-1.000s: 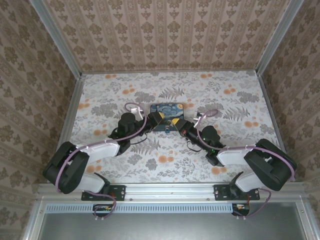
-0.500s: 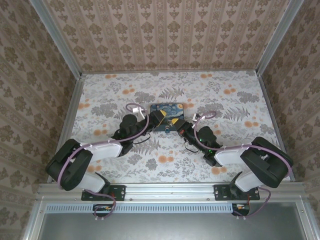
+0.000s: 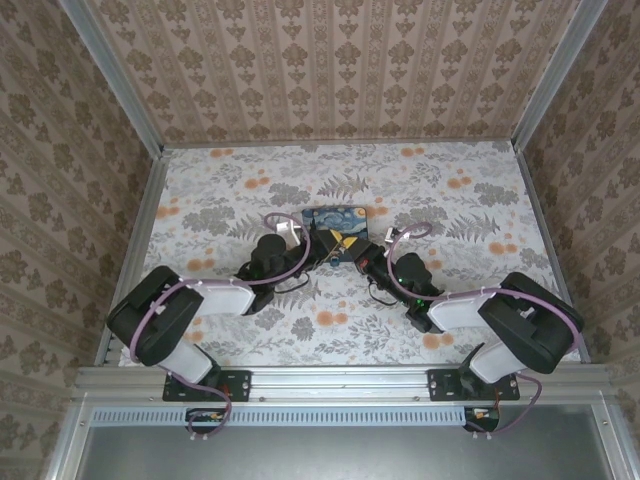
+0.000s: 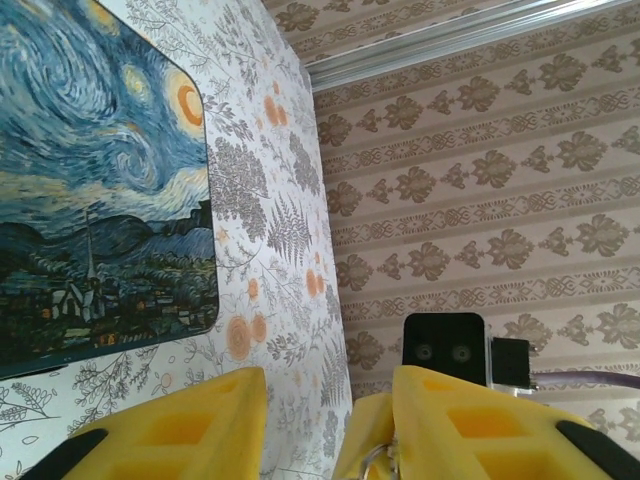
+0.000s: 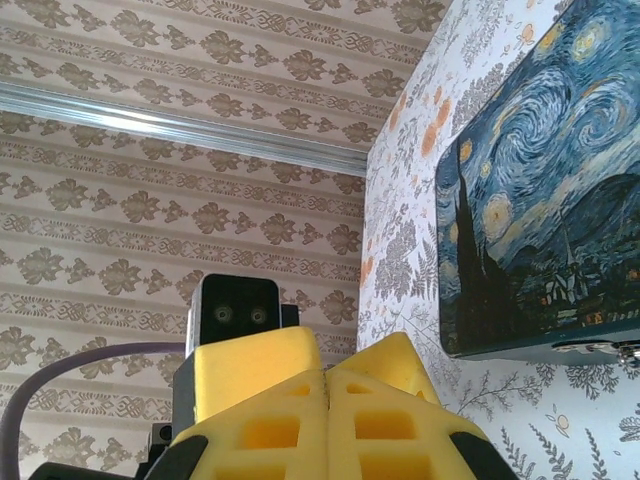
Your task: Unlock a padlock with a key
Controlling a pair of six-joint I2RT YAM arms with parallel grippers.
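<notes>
The padlock is too small to pick out for sure; a metal glint (image 5: 615,348) sits at the near edge of the Starry Night box (image 3: 322,219). The left gripper (image 4: 325,390) reaches the right gripper's fingertips from the left with its fingers parted. The right gripper (image 5: 328,378), coming from the right, is clenched tight.

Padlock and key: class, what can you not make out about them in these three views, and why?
- Padlock: top external, too small to pick out beside the box.
- Key: right wrist, the right claw is shut; its closed grip hides whether anything is pinched.
- Metal bit at the box's edge: right wrist, cut off by the frame edge.
</notes>
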